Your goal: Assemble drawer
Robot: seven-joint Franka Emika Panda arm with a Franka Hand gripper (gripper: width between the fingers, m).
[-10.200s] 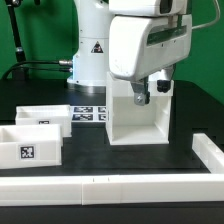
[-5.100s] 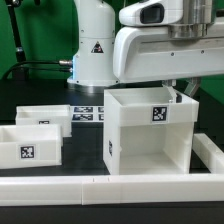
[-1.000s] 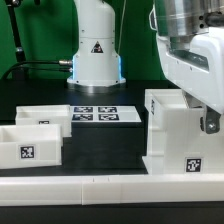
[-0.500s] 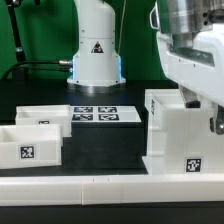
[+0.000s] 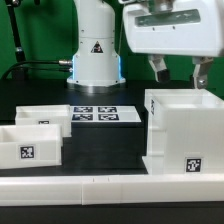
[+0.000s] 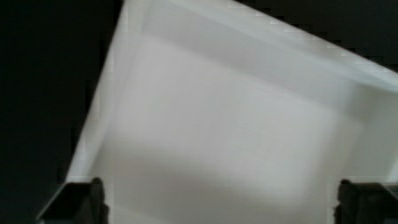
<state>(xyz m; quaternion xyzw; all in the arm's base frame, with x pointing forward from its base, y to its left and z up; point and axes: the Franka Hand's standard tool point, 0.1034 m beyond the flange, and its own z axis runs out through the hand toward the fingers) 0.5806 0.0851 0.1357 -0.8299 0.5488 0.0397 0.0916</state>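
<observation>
The white drawer casing (image 5: pixel 184 135) stands on the black table at the exterior view's right, with a square tag low on its front. My gripper (image 5: pixel 178 72) hangs open just above its top edge, fingers (image 5: pixel 159 69) spread and holding nothing. Two white open-topped trays lie at the exterior view's left: one near tray (image 5: pixel 28 146) with a tag on its front, one behind it (image 5: pixel 42 117). In the wrist view the casing (image 6: pixel 231 120) fills the picture as a blurred white surface between my finger tips (image 6: pixel 75 200).
The marker board (image 5: pixel 96 113) lies flat in the middle by the robot base (image 5: pixel 95 45). A long low white border wall (image 5: pixel 110 186) runs along the front edge.
The casing went from held in the air to standing at the right. In the last second my gripper let go of it, rose above its top and stands open.
</observation>
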